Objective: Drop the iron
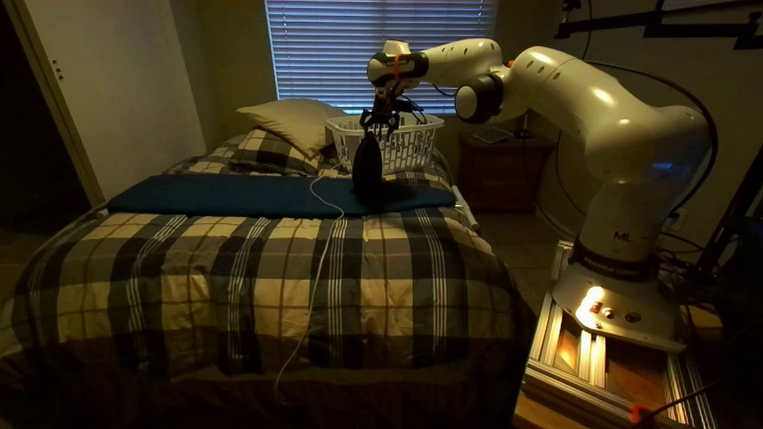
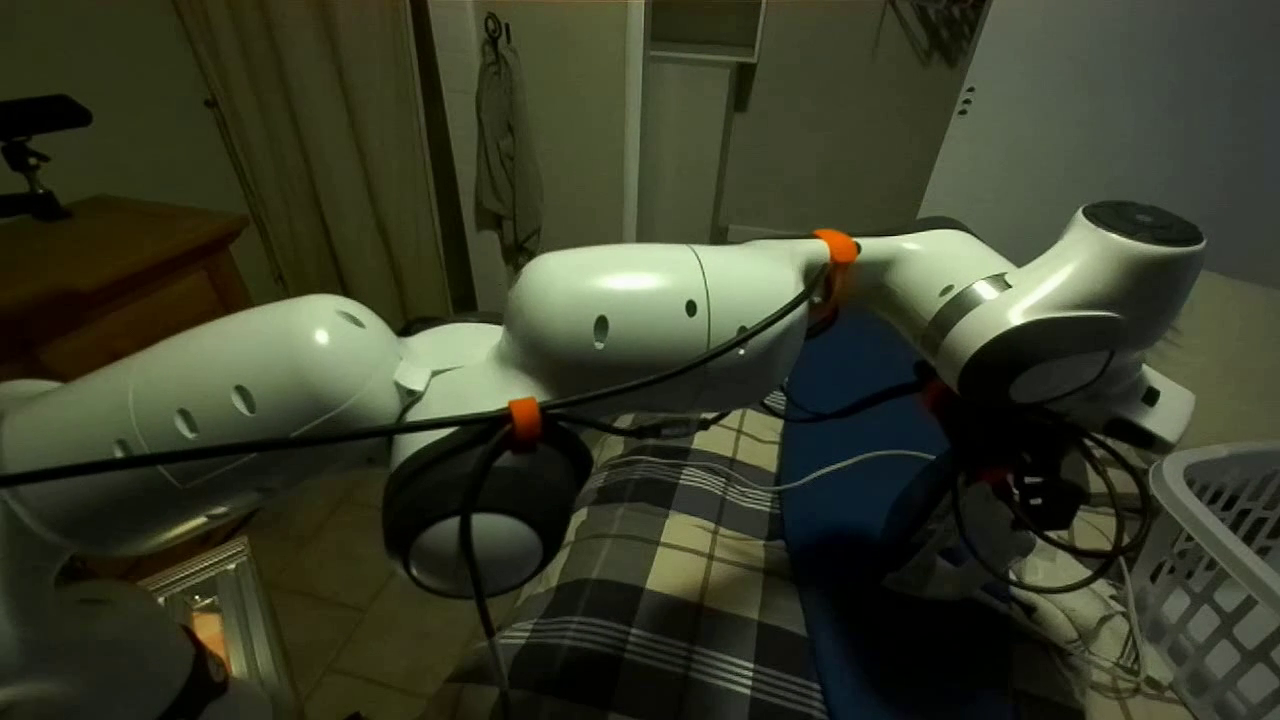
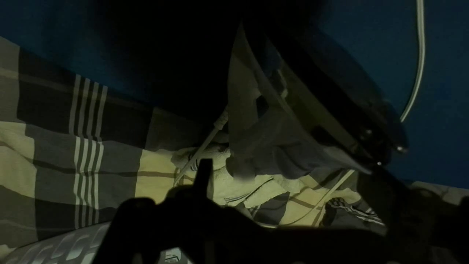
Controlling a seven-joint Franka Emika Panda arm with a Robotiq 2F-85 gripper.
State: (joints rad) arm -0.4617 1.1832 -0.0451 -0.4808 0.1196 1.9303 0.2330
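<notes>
Iron [image 1: 367,167] is on the blue board [image 1: 238,193], toward the end nearer the robot's base [image 1: 632,298], dark and upright with its pointed nose uppermost. Deep shadow covers its lower end, which stands on the board.

The gripper [image 1: 377,131] hangs above that same part of the board, pointing down, its fingers [image 3: 203,179] spread wide at about the level of the nose. In the wrist view one fingertip is apart from the iron's pale side [image 3: 269,135]; its opposite is too dark to tell whether it touches, and no grip on the iron shows. The arm [image 1: 554,89] reaches in from past that end of the board.

Well beyond the board hangs a slatted blind [image 1: 381,47]. On the blind's side, just beside the board, a white basket [image 2: 1200,525] stands, visible in both exterior views. Pillows [image 1: 292,122] lie on that side of the board too. A thin pale cord [image 1: 322,260] crosses the board and runs down the plaid bedspread [image 1: 387,262] on the opposite side. Off the board's robot end, apart from it, is a wooden nightstand [image 1: 506,173].
</notes>
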